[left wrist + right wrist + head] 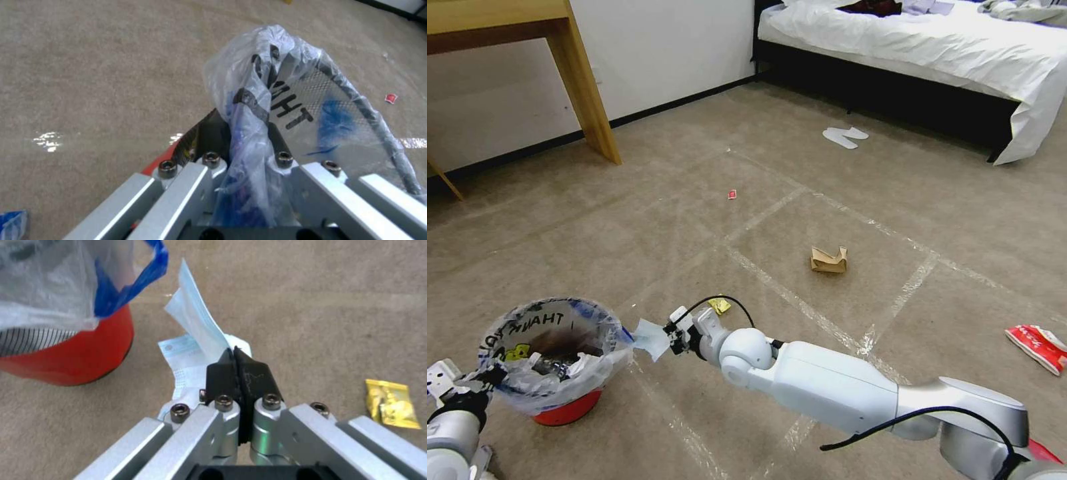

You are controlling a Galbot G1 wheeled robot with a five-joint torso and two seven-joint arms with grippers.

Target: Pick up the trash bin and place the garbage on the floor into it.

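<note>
1. Right gripper (235, 355): clenched on a pale blue folded face mask (195, 323).
2. Left gripper (242, 146): clamped on the bag-lined round red trash bin (557, 353), just beyond the mask.
3. Advice: carry the mask fully over the rim before letting go.

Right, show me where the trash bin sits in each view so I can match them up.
Head view: trash bin at lower left, its bagged rim gripped by the left pincer.
Left wrist view: trash bin in the centre, rising from that pincer.
Right wrist view: trash bin at upper left, just beyond the pale blue sheet held by the right pincer.
Shared landmark: the bag's blue print.
</note>
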